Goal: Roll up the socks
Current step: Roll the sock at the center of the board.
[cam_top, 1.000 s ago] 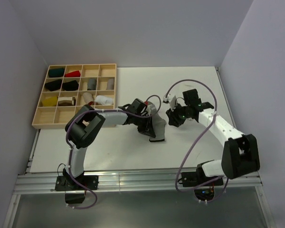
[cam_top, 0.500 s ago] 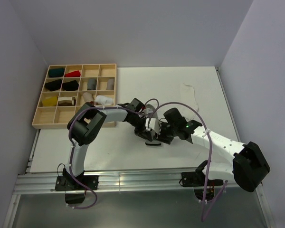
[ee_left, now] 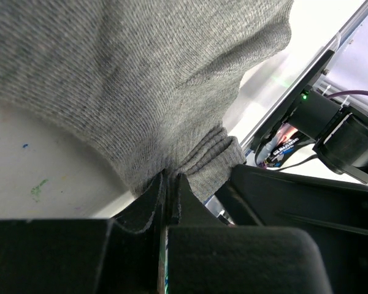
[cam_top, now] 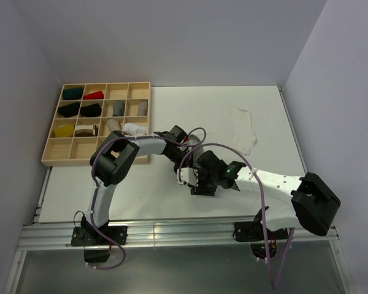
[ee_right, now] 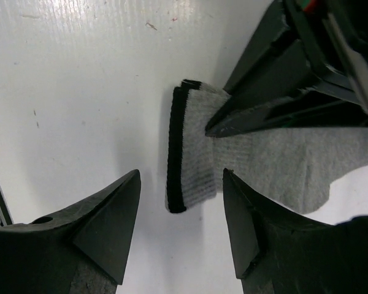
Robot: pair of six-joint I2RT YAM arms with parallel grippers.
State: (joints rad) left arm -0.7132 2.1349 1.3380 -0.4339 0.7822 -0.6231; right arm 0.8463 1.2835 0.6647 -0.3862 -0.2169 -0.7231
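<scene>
The grey sock (ee_left: 141,79) lies on the white table, its dark-striped cuff (ee_right: 179,153) towards my right gripper. My left gripper (ee_left: 168,179) is shut, pinching a fold of the grey fabric near that cuff. My right gripper (ee_right: 181,177) is open and low over the table, with the cuff's end between its fingertips (ee_right: 126,196) and no contact. From above, my left gripper (cam_top: 187,160) and right gripper (cam_top: 196,182) meet mid-table and hide most of the grey sock. The white sock (cam_top: 244,136) lies flat at the back right, apart from both grippers.
A wooden compartment tray (cam_top: 104,84) at the back left holds small cloth bundles in red, yellow, green, black and grey. The left gripper's black fingers (ee_right: 282,110) cross the top right of the right wrist view. Grey walls close in both sides.
My right arm swung from the back right, where the white sock stays lying, down and left to the grey sock's cuff, and its jaws opened. The left gripper kept its pinch.
</scene>
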